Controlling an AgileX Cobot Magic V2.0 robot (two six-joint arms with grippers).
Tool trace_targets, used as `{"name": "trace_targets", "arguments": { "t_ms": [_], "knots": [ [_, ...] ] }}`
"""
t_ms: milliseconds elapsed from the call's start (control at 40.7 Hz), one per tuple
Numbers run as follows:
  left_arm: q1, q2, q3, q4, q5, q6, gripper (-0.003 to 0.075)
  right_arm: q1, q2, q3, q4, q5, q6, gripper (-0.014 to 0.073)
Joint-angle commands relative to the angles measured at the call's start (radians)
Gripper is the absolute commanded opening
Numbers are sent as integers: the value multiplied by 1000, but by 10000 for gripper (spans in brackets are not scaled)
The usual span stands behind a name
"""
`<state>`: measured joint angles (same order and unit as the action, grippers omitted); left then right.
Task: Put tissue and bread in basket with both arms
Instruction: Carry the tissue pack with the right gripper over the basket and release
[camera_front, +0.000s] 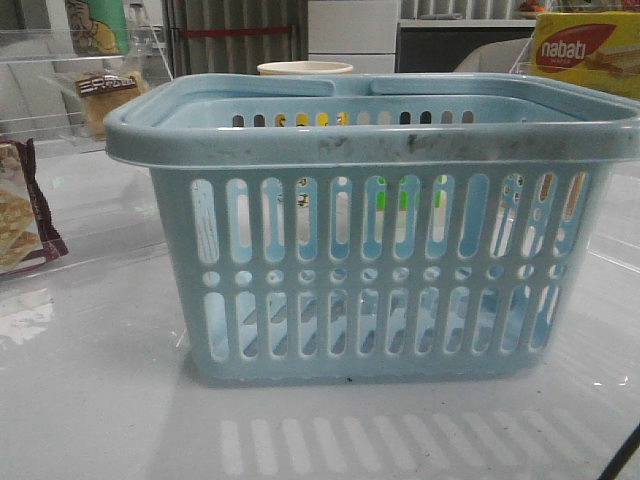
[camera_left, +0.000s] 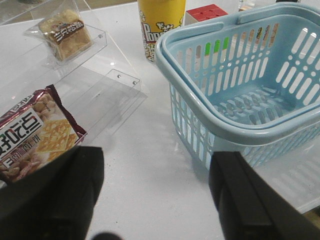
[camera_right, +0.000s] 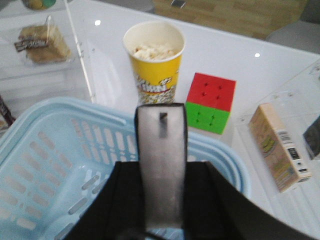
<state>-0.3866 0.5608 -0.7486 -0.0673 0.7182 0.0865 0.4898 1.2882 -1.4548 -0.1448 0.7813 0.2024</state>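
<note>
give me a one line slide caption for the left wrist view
Open left gripper above the white table, empty basket beside, wrapped bread on a clear shelf.

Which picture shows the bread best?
The left wrist view: the bread sits whole on a clear shelf, its label band plain. The right wrist view shows it blurrier at the picture's edge. In the front view it is small, partly hidden behind the basket.
</note>
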Motion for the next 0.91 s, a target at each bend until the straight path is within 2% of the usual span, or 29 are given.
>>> {"name": "trace_targets", "arguments": {
  "t_ms": [0,344,442,590,639,885],
  "knots": [
    [-8,9,-29,-12,-82,1,507,41,39,-20,-7,-68,1,192],
    [-8,9,-29,-12,-82,1,507,72,276,-20,4,-68,1,211],
    [-8,9,-29,-12,-82,1,507,72,323,-20,4,-69,1,312],
    [-8,9,-29,-12,-82,1,507,72,351,-20,3,-69,1,550],
    [-8,9,-29,-12,-82,1,507,72,351,-21,0,-70,1,577],
    [-8,9,-29,-12,-82,1,507,72,267,-20,-39,-46,1,571]
  ]
}}
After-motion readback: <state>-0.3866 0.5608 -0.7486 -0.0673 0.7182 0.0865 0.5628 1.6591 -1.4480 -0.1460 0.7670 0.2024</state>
